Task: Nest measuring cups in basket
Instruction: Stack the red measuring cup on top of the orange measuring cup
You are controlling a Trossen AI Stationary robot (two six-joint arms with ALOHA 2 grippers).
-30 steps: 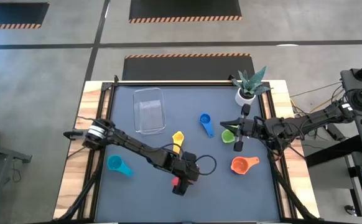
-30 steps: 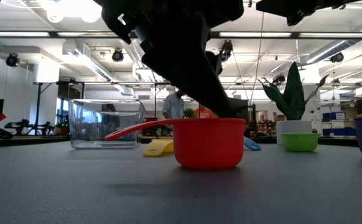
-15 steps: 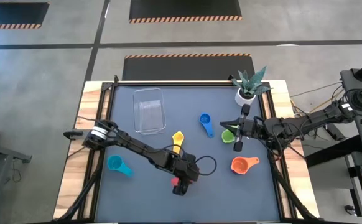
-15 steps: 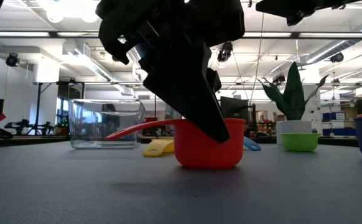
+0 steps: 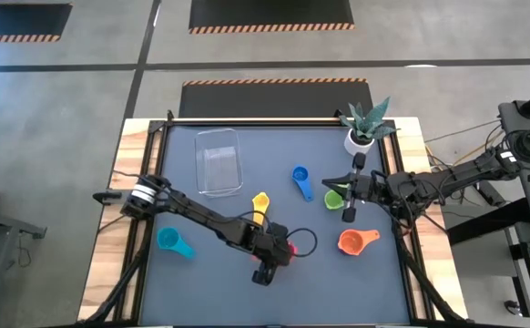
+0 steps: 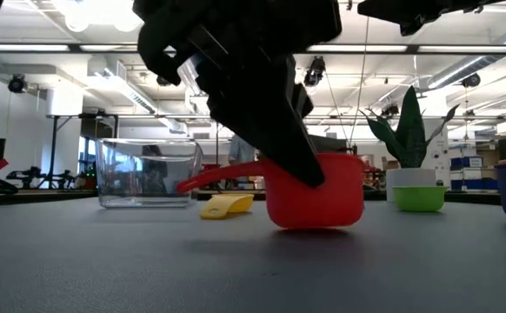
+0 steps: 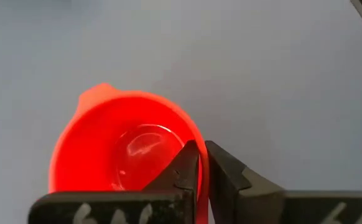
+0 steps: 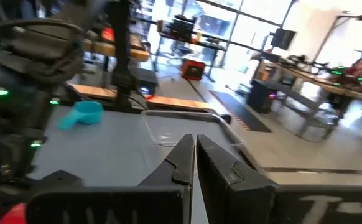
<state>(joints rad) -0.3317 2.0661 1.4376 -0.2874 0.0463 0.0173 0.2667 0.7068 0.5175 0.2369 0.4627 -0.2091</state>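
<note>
The red cup [image 6: 316, 191] was tipped off the mat on one side, its rim pinched, near the table's front. The clear basket [image 5: 219, 160] lay empty at the back left. Yellow [image 5: 260, 204], blue [image 5: 301, 180], green [image 5: 334, 198], orange [image 5: 353, 240] & teal [image 5: 172, 241] cups were scattered separately, upright, w/ the orange one nested in a dark blue cup.

I count seven measuring cups on my table, one each of red [image 5: 288, 247], yellow [image 5: 260, 202], blue [image 5: 300, 176], dark blue, green [image 5: 334, 198], orange [image 5: 350, 241] and teal [image 5: 168, 240], plus one clear basket [image 5: 219, 161], one potted plant [image 5: 363, 127] and my two arms.
</note>
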